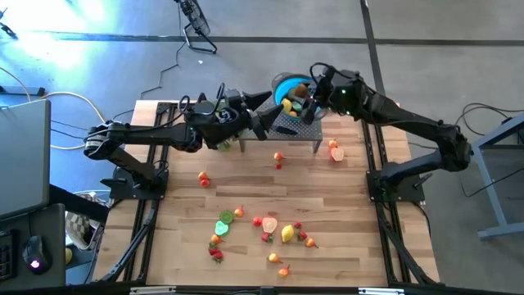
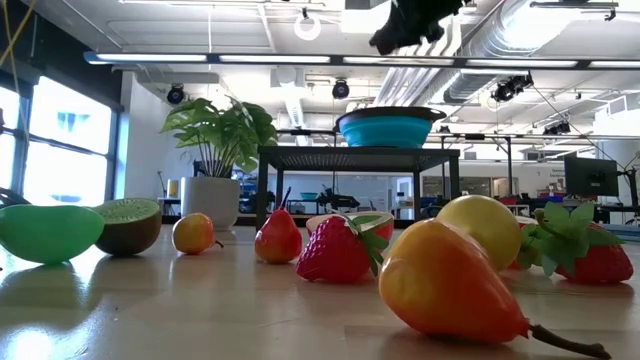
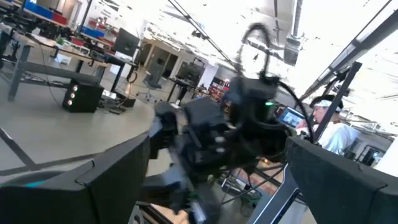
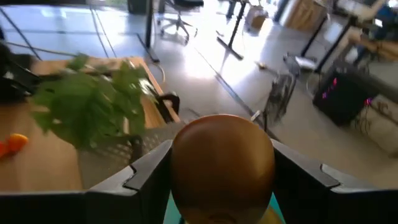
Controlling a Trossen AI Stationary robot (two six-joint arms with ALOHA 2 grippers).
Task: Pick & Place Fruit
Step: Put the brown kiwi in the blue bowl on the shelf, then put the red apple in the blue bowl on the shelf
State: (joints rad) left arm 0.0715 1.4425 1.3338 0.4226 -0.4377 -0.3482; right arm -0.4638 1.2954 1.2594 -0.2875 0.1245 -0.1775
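Wooden slats form the counter (image 1: 188,246), set in a bright open workshop with desks and ceiling pipes behind. Near its far edge a dark mesh stand (image 1: 296,131) carries a blue bowl (image 1: 285,84) already holding several toy fruits. Over that bowl hangs the right claw (image 1: 306,92), clenched around a brown kiwi (image 4: 222,167); the wrist view shows the round brown fruit filling the gap between both fingers. Just beside the stand is the left claw (image 1: 255,120), released and carrying nothing, with a leafy green plant (image 4: 93,102) close by. Most of the fruit still lies scattered on the near half of the counter: a yellow lemon (image 1: 287,233), a green lime half (image 1: 222,227), strawberries (image 2: 336,250) and orange pieces. These pieces look light, hard and smooth, so they would likely roll or slip; gripping each across its widest middle seems safest.
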